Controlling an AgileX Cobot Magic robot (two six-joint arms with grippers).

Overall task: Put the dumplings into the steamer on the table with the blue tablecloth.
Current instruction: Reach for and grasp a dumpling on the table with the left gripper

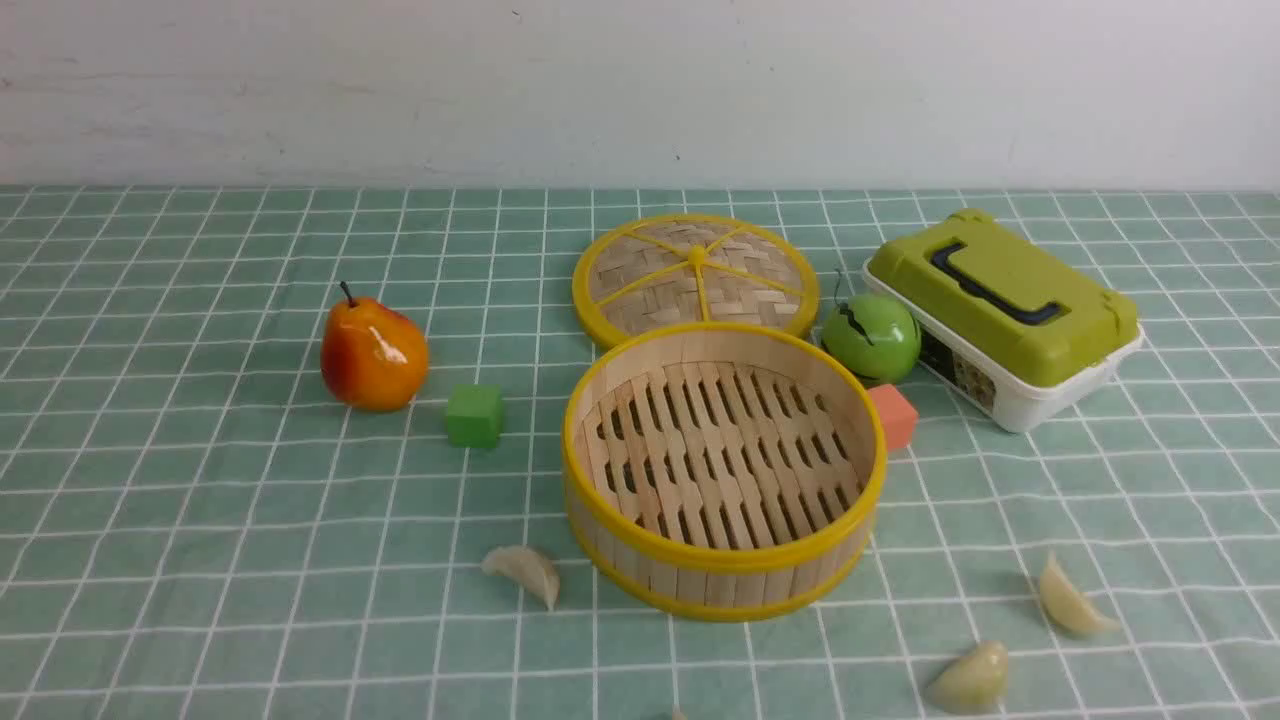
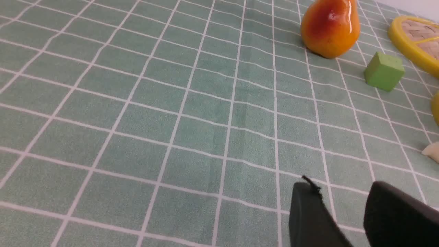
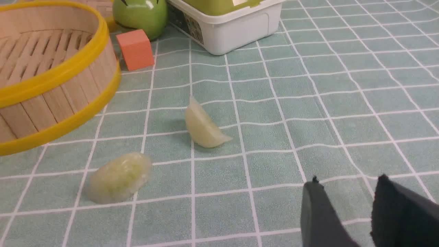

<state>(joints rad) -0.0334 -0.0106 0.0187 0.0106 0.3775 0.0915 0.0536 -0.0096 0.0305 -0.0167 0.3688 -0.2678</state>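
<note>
Glossy crescent dumplings (image 1: 1070,600) lie on the checked cloth (image 1: 200,500) near the slatted bamboo steamer (image 1: 720,585). The left gripper (image 2: 343,188) and right gripper (image 3: 349,181) seem half open, holding nothing.

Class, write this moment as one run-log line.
steamer: empty | dumplings: on tablecloth | left gripper: open, empty | right gripper: open, empty

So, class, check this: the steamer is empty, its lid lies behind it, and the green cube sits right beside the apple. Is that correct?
Not quite. The cube beside the apple is the orange cube; the green cube sits over by the pear. The front view shows this. The steamer is indeed empty, with its lid behind it.
</note>
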